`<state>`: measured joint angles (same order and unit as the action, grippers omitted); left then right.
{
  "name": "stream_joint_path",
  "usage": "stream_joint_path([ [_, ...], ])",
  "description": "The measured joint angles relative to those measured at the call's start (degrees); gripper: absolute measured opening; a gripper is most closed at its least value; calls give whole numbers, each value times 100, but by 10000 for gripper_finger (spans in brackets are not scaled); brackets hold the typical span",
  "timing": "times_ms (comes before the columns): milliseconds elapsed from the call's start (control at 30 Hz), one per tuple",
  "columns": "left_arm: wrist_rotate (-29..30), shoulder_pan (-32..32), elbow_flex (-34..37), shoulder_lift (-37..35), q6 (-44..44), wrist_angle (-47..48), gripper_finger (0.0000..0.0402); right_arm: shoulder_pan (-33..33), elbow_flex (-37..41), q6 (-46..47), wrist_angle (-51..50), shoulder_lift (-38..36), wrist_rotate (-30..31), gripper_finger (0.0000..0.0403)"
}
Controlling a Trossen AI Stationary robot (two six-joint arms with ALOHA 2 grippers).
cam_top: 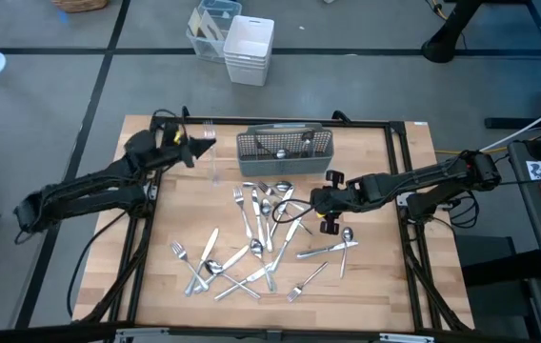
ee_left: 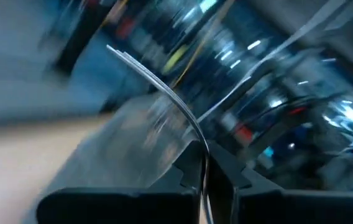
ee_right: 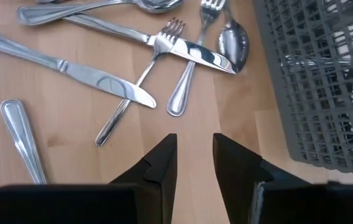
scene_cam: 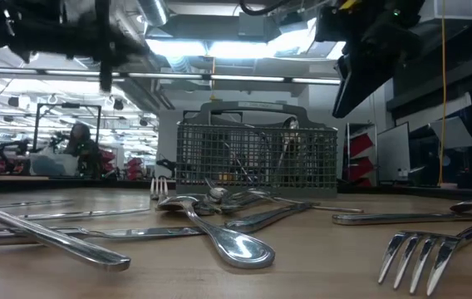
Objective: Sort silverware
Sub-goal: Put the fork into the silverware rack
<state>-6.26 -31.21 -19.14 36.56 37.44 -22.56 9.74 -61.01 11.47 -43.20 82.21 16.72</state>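
In the upper left of the overhead frame, the left tool (cam_top: 197, 145) is clamped on a fork (cam_top: 210, 133) just left of the gray caddy (cam_top: 285, 152), while the right tool (cam_top: 318, 202), empty and half open, hovers over the silverware (cam_top: 251, 243) scattered mid-tabletop.

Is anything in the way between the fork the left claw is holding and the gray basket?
Nothing visible blocks it. The left gripper holds a fork up in the air, just left of the gray caddy, with only open space between them.
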Motion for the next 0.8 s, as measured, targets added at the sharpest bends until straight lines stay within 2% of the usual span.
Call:
stream_joint_path([
  [133,915,768,0,259,-1416,-1244,1,2,0,425,0,0,401,105],
  [267,1381,1303,0,850,-2589,-2293,0,0,0,792,2,0,473,105],
  [567,1488,1549,-83,2945,-4396,-4777,0,0,0,821,4,0,471,105],
  [800,1446,1531,-976,4503,-5155,-5101,2,0,0,821,4,0,469,105],
])
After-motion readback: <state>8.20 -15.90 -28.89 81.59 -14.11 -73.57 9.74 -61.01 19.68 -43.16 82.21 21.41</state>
